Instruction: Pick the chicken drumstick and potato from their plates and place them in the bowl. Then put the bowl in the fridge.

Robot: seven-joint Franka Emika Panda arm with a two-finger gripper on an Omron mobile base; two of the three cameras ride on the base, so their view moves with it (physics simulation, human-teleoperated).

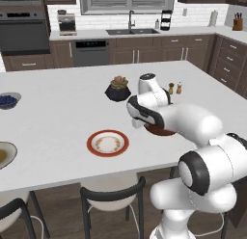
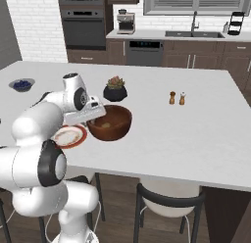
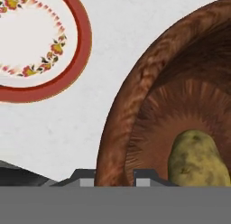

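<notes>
gripper (image 3: 113, 177): my two dark finger tips sit apart, astride the left rim of the bowl, nothing pinched yet. I'd guess I'm lined up this way to grab the bowl by its wall for the carry to the fridge.

wooden bowl (image 2: 115, 123): deep, round, dark reddish-brown with streaky grain running up the inside. It's on the white island counter (image 2: 196, 124), just right of the red-rimmed plate, with the plant pot behind it.

potato (image 3: 198, 159): lumpy oblong, olive-brown and mottled, already lying on the bowl floor — so that half looks done.

chicken drumstick: can't make it out for sure. From the right base camera there are small pale lumps in the bowl but they're too small to call.

red-rimmed plate (image 1: 107, 143): flat white, red-orange rim, ring of little flower prints, nothing on it — fits the food having been moved off.

grey-olive plate (image 1: 4, 154): far left at the counter edge, brownish centre, also looks bare.

plant pot (image 1: 117, 92): black and faceted, spiky succulent on top, close behind the bowl — something to keep clear of when lifting.

blueberry bowl (image 1: 8, 100): small and grey, well off to the left.

shakers (image 2: 177, 98): two small ones standing right of the bowl, well apart from it.
</notes>
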